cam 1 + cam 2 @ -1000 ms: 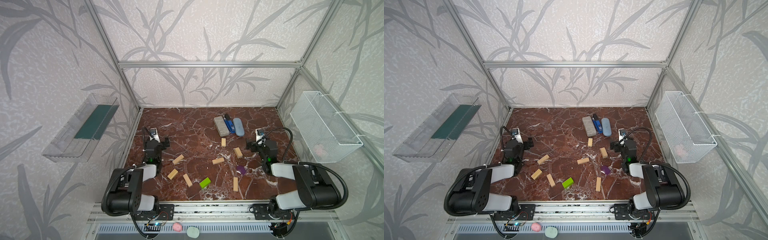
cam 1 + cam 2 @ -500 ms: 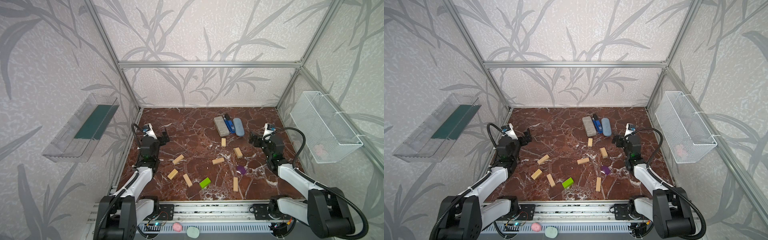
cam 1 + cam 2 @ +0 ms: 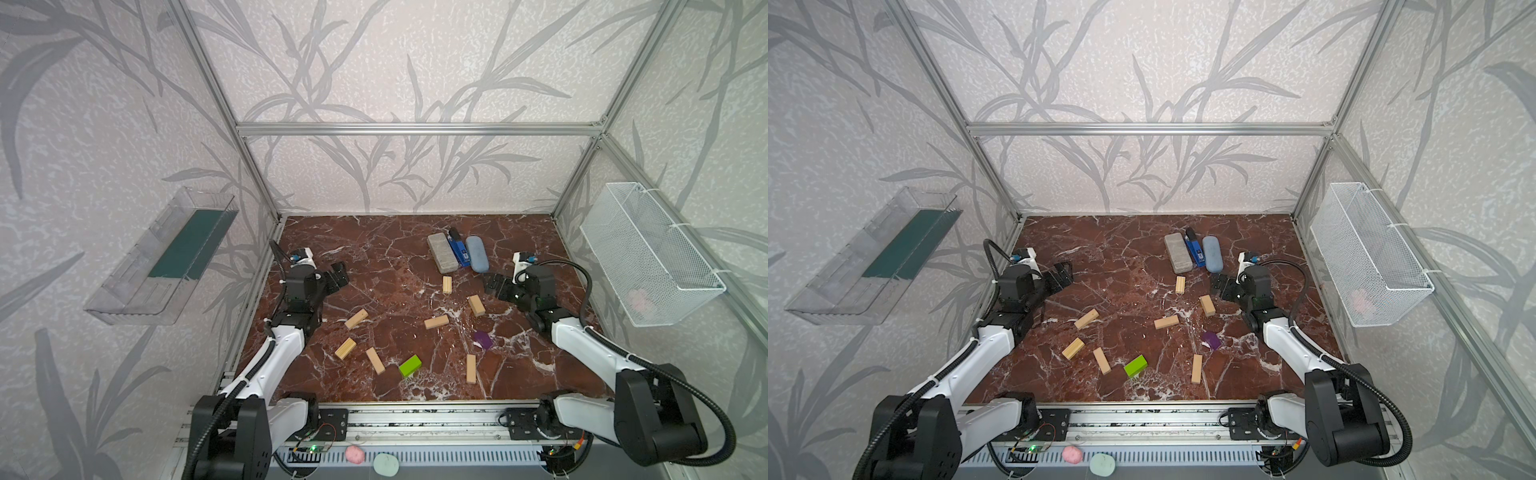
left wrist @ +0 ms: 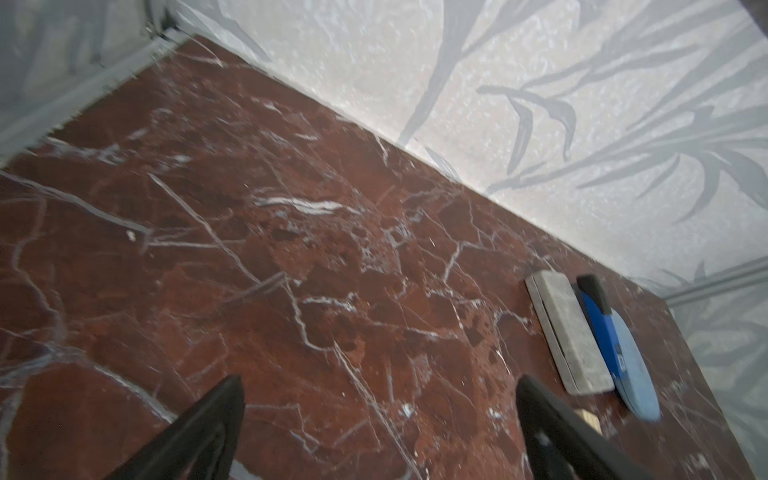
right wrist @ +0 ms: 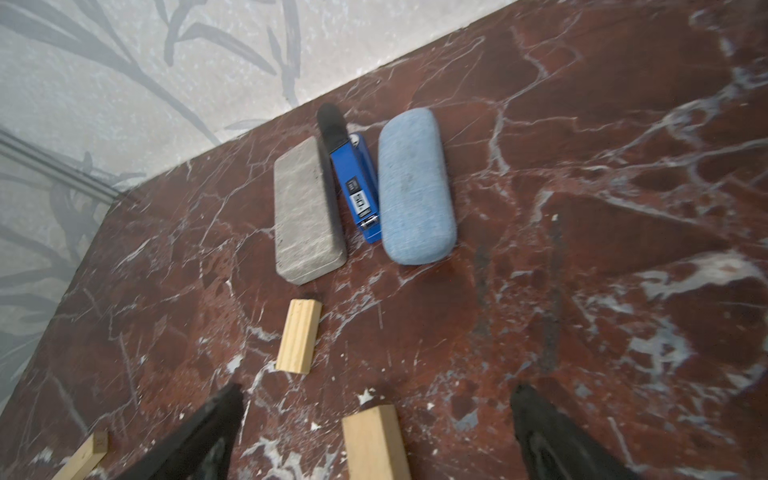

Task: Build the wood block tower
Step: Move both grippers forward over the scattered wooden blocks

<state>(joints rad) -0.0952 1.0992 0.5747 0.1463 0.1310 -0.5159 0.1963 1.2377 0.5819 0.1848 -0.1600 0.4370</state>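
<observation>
Several pale wood blocks (image 3: 436,321) lie singly and flat across the marble table (image 3: 374,232), with a lime-green block (image 3: 410,366) and a purple block (image 3: 483,339) among them. No tower is in view. My left gripper (image 3: 338,274) hangs open over bare marble at the left, empty in the left wrist view (image 4: 379,382). My right gripper (image 3: 494,286) is open at the right, above and just right of one wood block (image 3: 476,305). In the right wrist view that block (image 5: 376,442) lies between the spread fingers (image 5: 540,432), untouched by them.
A grey slab (image 3: 442,257), a blue stapler (image 3: 457,251) and a blue-grey oval case (image 3: 477,254) lie side by side at the back. A wire basket (image 3: 648,257) hangs on the right wall, a clear tray (image 3: 162,257) on the left wall.
Both arms have unfolded from a tucked pose but moved their grippers only a little. Both grippers stayed open. No block has moved.
</observation>
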